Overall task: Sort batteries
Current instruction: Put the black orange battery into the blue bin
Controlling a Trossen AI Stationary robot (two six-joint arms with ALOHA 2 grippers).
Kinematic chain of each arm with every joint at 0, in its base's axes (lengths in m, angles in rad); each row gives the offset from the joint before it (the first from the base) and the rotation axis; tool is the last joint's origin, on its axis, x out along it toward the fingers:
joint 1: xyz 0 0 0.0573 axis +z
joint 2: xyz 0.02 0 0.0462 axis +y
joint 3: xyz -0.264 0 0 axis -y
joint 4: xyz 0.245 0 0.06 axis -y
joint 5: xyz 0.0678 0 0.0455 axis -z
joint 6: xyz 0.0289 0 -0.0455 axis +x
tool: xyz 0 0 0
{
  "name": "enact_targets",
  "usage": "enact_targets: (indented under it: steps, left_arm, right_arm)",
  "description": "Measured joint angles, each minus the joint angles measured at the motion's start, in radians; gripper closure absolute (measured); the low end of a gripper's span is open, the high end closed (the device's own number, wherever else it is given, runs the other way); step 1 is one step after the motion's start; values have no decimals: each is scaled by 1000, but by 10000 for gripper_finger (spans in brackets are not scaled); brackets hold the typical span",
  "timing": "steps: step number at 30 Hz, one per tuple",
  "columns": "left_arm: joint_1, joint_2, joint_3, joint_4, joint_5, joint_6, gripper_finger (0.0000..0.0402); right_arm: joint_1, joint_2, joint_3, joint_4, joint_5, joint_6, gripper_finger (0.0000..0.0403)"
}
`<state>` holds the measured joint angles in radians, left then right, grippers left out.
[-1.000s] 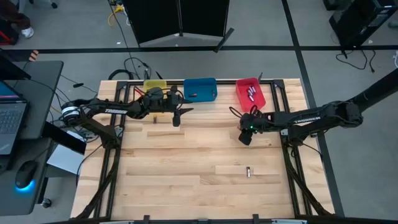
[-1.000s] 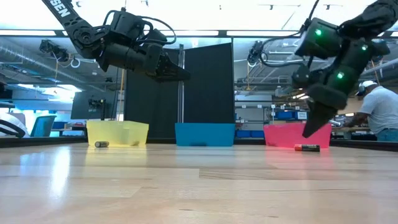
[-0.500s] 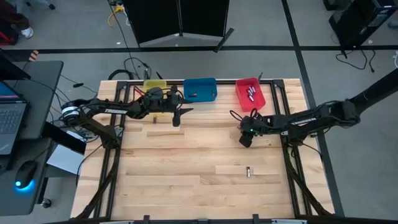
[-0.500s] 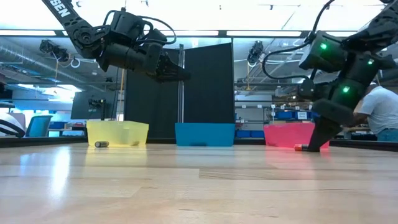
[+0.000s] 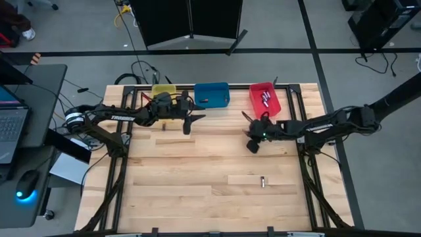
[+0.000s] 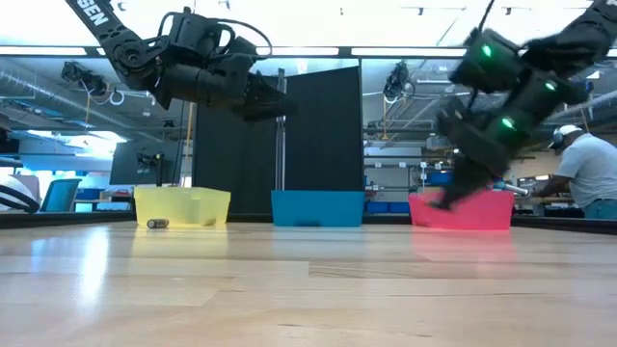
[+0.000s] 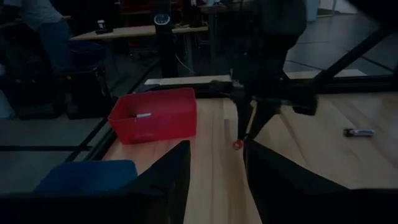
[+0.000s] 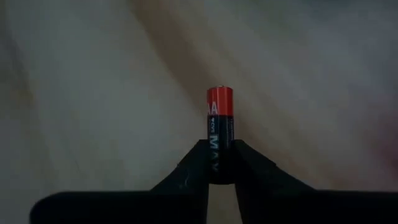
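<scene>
the right claw [image 5: 252, 146] is closed narrowly on a small cylindrical battery, black-bodied with a red end [image 8: 219, 134], gripped by its black lower half so that the red end stands out beyond the fingertips [image 8: 190, 167]. in the high view the claw is carried over the pale wooden slatted tabletop [image 5: 197, 171], near the red rectangular plastic bin [image 5: 264, 99] at the far right, where reddish cells already lie. the step in hand is judged to be the carry to that bin. the grip should be kept firm and the cell kept clear of the bin wall; release is best made only once the claw is fully over the bin's open top, and from low height, so that the cell does not bounce out.

the left claw [image 5: 193, 120] is held partly open above the tabletop, near the blue bin [image 5: 212, 94] and the yellow bin [image 5: 164, 89] at the far edge.

two loose cells remain: one dark cell [image 5: 262, 181] on the near right of the tabletop, and one [image 6: 157, 224] just in front of the yellow bin. both should be left undisturbed during the carry.
</scene>
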<state>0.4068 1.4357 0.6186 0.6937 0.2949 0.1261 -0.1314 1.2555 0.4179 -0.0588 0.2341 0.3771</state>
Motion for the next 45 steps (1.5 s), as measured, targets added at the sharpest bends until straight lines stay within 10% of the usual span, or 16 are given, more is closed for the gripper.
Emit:
enact_targets:
  steps: [12,31,45]
  left_arm:
    - [-3,0,0,116,-78,-47,245]
    - [-3,0,0,116,-85,-50,245]
    - [-3,0,-1,115,-85,-49,245]
  right_arm:
    - [-190,168,339,120,-44,-200,344]
    - [-457,803,1134,-449,-218,-385,344]
    - [-497,986,1292,-576,-295,-460,344]
